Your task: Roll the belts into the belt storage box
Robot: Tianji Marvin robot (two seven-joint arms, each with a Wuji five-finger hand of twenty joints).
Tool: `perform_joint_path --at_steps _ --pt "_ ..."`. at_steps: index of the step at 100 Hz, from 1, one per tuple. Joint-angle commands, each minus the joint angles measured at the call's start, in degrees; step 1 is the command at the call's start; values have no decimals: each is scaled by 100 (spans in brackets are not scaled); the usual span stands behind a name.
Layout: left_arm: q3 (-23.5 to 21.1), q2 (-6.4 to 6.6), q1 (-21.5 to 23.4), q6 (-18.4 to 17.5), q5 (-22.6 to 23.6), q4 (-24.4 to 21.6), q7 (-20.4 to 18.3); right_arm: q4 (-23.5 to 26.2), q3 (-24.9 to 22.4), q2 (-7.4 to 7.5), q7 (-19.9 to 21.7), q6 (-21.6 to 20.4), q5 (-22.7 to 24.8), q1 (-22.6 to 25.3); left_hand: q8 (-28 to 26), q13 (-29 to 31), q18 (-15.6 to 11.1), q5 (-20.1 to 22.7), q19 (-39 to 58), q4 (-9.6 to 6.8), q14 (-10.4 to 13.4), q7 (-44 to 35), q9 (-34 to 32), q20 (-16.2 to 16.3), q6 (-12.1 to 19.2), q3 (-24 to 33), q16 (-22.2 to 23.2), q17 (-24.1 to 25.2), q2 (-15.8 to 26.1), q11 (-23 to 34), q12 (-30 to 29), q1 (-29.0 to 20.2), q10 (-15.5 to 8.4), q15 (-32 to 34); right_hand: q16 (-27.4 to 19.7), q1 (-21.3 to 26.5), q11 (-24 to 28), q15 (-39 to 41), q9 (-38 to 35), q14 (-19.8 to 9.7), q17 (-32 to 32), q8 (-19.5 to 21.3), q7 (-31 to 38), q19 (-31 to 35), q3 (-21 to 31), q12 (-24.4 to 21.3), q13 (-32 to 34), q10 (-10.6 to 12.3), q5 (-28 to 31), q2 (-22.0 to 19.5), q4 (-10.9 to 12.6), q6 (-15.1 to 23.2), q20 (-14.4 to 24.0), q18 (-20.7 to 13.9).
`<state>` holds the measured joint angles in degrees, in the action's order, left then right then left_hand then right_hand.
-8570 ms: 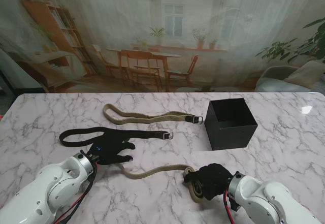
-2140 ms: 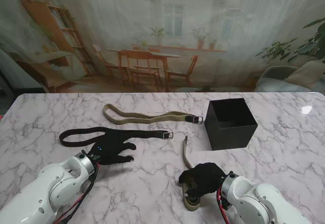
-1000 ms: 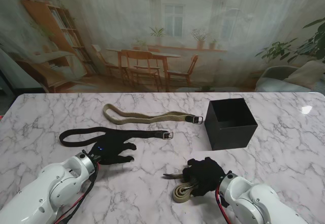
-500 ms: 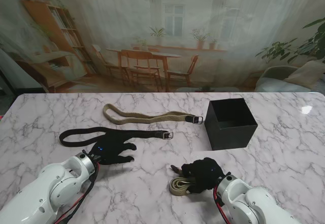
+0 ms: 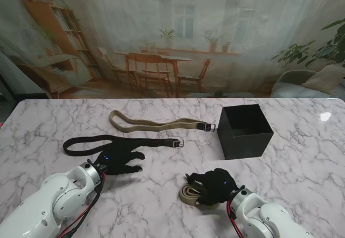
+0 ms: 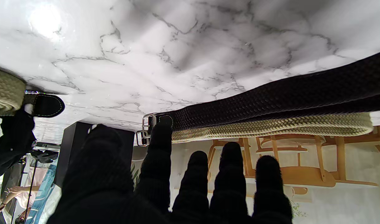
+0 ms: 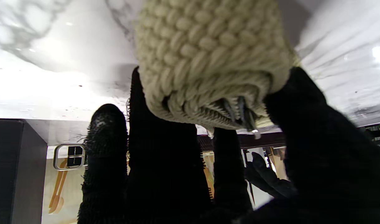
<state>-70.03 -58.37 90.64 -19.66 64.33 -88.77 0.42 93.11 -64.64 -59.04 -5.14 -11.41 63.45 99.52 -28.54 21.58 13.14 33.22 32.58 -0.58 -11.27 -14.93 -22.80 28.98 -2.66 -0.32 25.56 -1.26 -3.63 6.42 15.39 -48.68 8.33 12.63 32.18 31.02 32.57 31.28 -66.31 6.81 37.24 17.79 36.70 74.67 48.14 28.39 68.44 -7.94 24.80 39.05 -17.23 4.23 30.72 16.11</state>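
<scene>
Stand view: right hand (image 5: 215,185) wrapped around coiled tan belt (image 5: 190,193), storage box (image 5: 245,131) at one o'clock; left hand (image 5: 119,160) spread flat, empty, beside black belt (image 5: 116,142). Right wrist view: coil gripped between fingers (image 7: 165,149). Risk judged: coil springing loose if grip slackens during lift.

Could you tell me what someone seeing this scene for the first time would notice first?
Probably the right hand, nearest me on the marble table, closed around a rolled beige belt. Next, the black storage box standing open farther away on the right. To its left two unrolled belts lie stretched out, a beige belt and, nearer me, a black belt, with the left hand resting by it.
</scene>
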Motion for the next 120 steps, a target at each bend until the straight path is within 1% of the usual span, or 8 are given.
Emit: perform_joint_path --at_steps 1,16,29,48,63,68,85,120 --pt "12 -3 -1 -17 0 10 -66 -32 -32 0 -34 -65 101 70 -8 19 183 102 -199 114 -43 -61 254 -107 -114 -92 120 90 204 -75 68 -156 83 -43 246 1072 810 662 -554 -281 36 -267 -300 156 1048 354 422 866 -871 -281 500 202 26 -123" --pt "2 -3 5 -19 10 7 -52 -42 -41 21 -97 -125 261 58 -6 16 190 96 -198 113 -46 -57 258 -106 -107 -91 120 95 199 -76 68 -161 81 -44 221 1069 714 581 -604 -328 27 -494 -242 120 1048 234 421 971 -1754 -126 475 325 2 -165" --pt "2 -3 5 -23 11 8 -54 -100 34 39 -128 -105 362 1 -4 22 188 86 -201 114 -37 -52 256 -107 -107 -94 121 99 191 -74 68 -154 79 -42 192 1007 787 342 -587 -535 48 -879 -51 -61 1133 -8 336 1197 -1844 108 407 -1436 -100 -442" --pt "0 -2 6 -22 13 10 -52 -147 129 41 -151 13 384 -51 2 21 194 69 -208 113 -45 -40 257 -111 -108 -90 120 98 188 -74 67 -160 85 -43 61 1085 909 -81 -657 -631 222 -923 10 -430 1210 -120 195 1134 -520 289 369 -2123 -285 -572" --pt "0 -3 5 -26 16 12 -42 -164 152 30 -154 52 319 -60 4 23 188 70 -211 113 -45 -37 272 -114 -114 -89 121 97 183 -79 65 -163 80 -41 124 1050 816 -39 -805 -587 369 -654 219 -529 1299 177 287 1033 953 344 355 -1776 -353 -416" --pt "1 -3 3 -28 17 15 -37 -161 151 30 -140 55 312 -60 5 19 189 67 -214 114 -42 -35 270 -116 -113 -94 121 99 185 -77 65 -153 81 -42 145 1016 750 5 -866 -587 451 -426 565 -518 1319 300 343 1054 1501 361 369 -1315 -360 -369" --pt "4 -2 1 -30 12 17 -46 -147 129 7 -232 128 271 -31 1 18 190 89 -223 114 -43 -45 266 -122 -122 -94 120 100 180 -77 65 -149 83 -43 231 1086 813 192 -798 -501 519 -211 2293 -355 1233 745 461 1051 1549 159 380 130 -303 -106" --pt "11 -3 0 -10 -3 11 -72 369 -467 -7 -468 -96 623 257 -6 17 186 103 -229 114 -40 -59 265 -124 -121 -90 121 103 174 -77 66 -153 88 -42 430 1201 770 604 -1005 -425 779 -62 2382 -199 1227 1146 648 978 2425 124 419 935 -291 -52"
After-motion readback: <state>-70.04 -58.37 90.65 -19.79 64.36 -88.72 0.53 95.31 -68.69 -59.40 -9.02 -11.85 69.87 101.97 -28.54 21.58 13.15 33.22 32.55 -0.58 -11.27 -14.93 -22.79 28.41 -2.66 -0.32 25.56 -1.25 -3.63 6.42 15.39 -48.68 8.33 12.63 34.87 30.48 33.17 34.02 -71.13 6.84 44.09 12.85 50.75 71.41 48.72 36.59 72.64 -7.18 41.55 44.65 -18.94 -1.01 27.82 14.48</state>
